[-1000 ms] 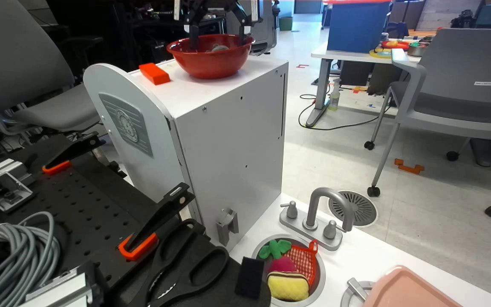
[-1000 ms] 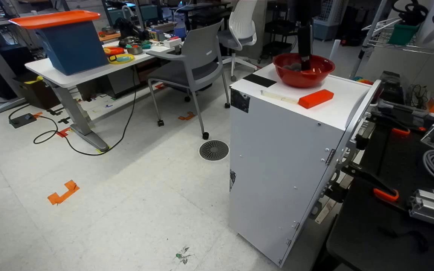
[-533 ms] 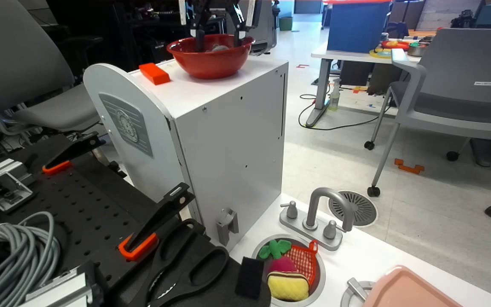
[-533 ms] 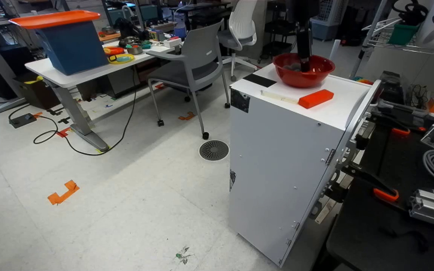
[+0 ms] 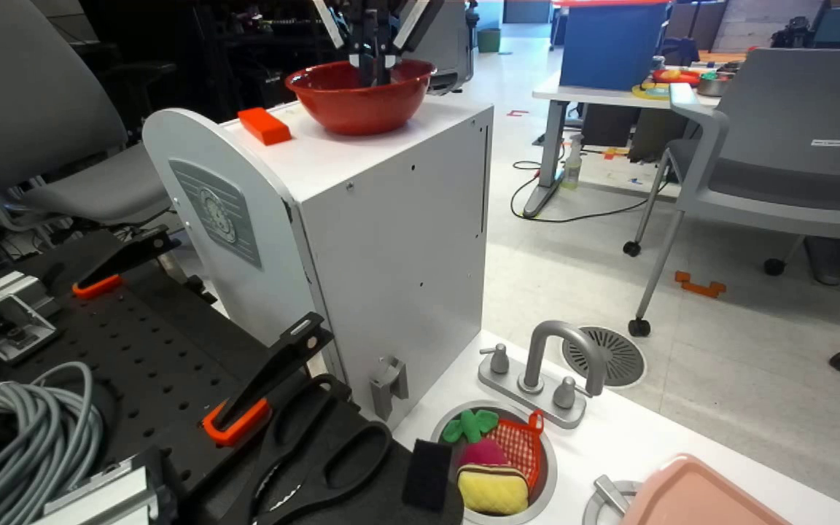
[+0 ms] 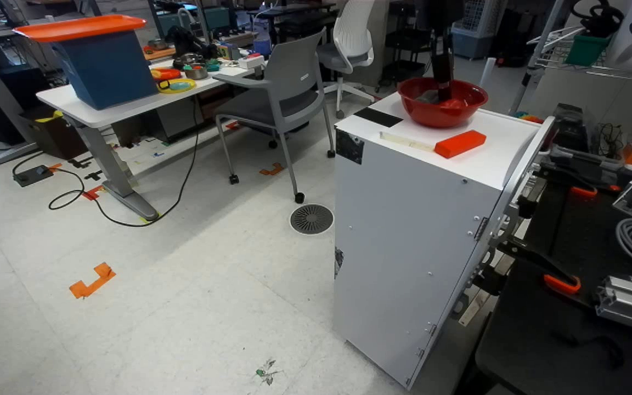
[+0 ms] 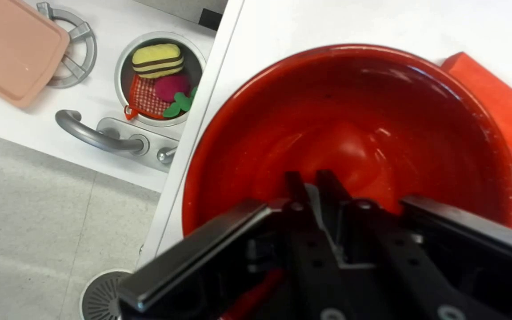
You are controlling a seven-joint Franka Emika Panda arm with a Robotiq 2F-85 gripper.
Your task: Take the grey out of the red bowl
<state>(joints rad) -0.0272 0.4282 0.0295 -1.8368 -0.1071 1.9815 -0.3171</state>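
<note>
A: Where does the grey piece (image 6: 429,97) lie relative to the gripper (image 7: 310,177)?

B: Inside the red bowl (image 5: 362,109) on the surface (image 5: 332,164), seemingly pinched by the fingers (image 7: 297,189), which are drawn nearly together; the wrist view shows a sliver of grey in their gap. An exterior view shows more grey just beside them. The long axis is unclear.

A: What does the next move turn on?

B: The rim surrounds the piece; presumably the way out is straight up.

A: What differs from half a second earlier?

B: The fingers, then wide apart, now almost meet; the bowl keeps its place.
</note>
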